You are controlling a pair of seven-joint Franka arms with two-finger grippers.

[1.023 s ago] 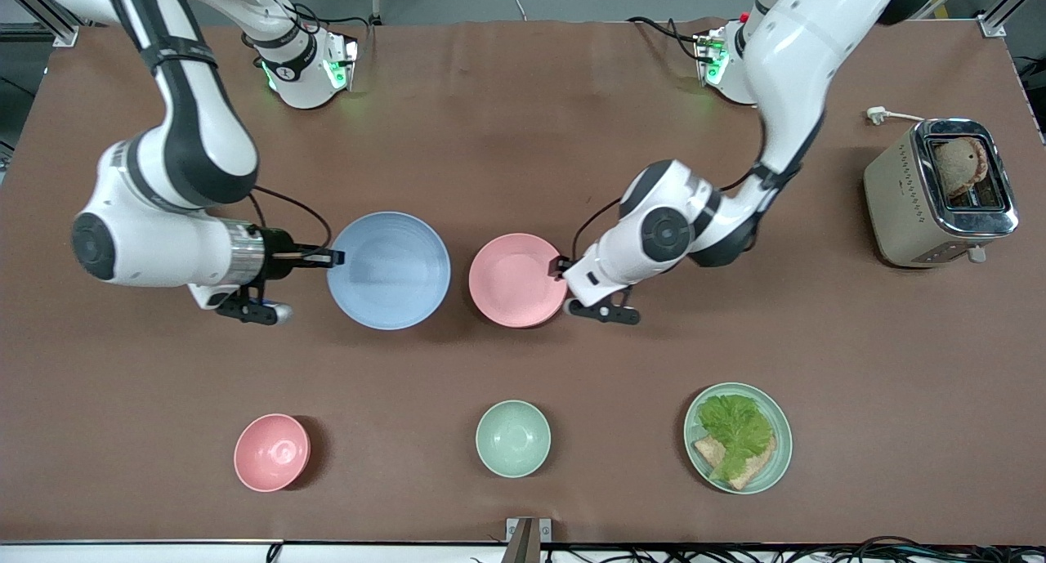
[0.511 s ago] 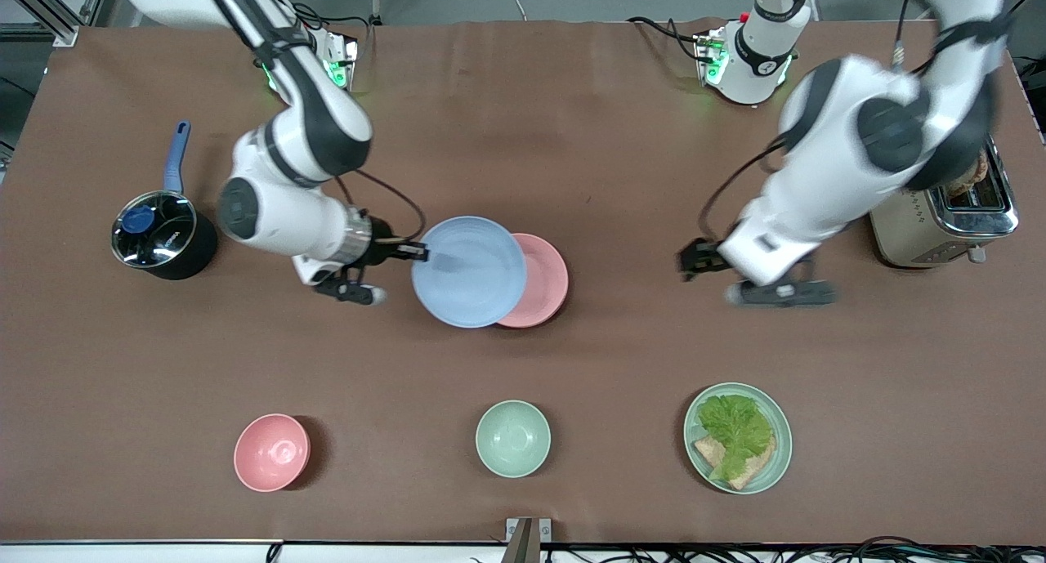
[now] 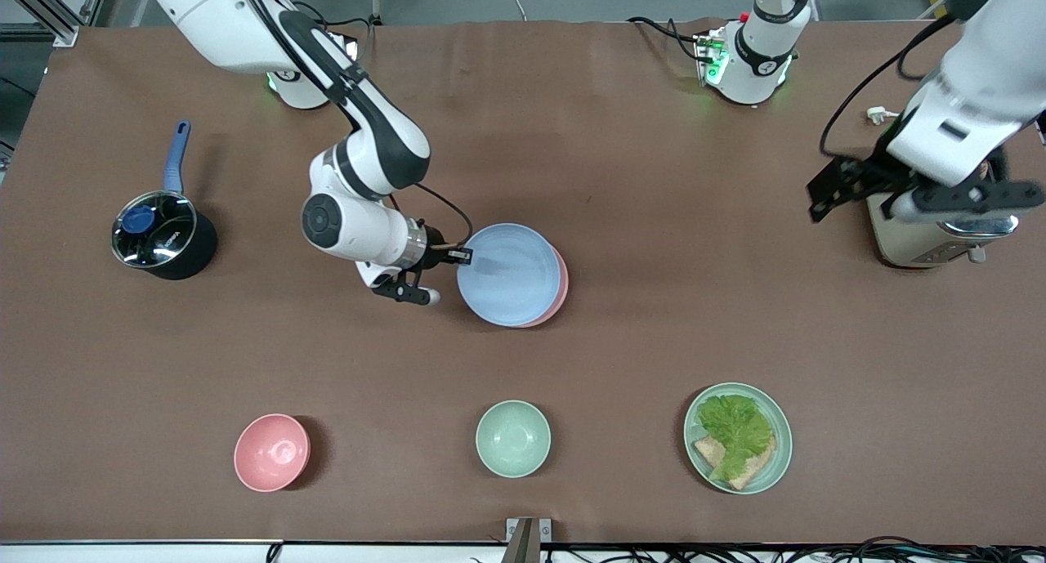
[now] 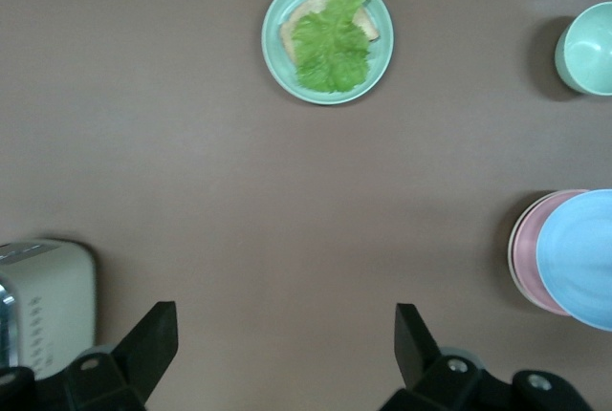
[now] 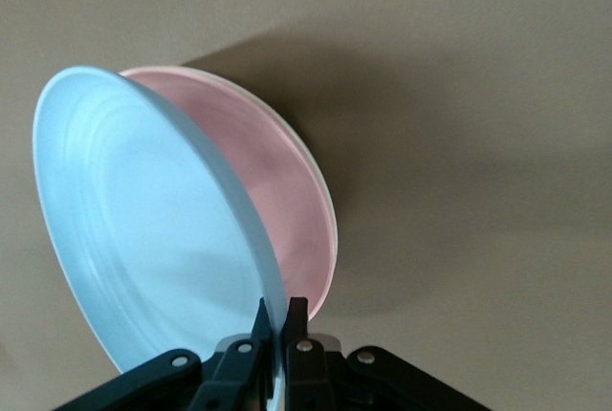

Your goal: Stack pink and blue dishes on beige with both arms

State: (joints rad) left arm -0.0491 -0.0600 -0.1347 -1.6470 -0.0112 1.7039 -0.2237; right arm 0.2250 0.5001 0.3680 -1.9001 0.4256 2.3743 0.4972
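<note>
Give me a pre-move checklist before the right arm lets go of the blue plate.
1. Right claw shut on the blue plate rim: ok.
2. Blue plate centred over the pink plate: not ok, pink rim shows along one side.
3. Blue plate lying flat: not ok, right wrist view shows it tilted, gap at the gripped edge.
4. Beige plate under the pink plate: ok, thin cream edge visible.
5. Left claw clear of the stack: ok, open, up by the toaster.

pink plate [image 3: 559, 289]: mostly hidden under blue plate [image 3: 508, 274] | beige plate: barely visible
</note>
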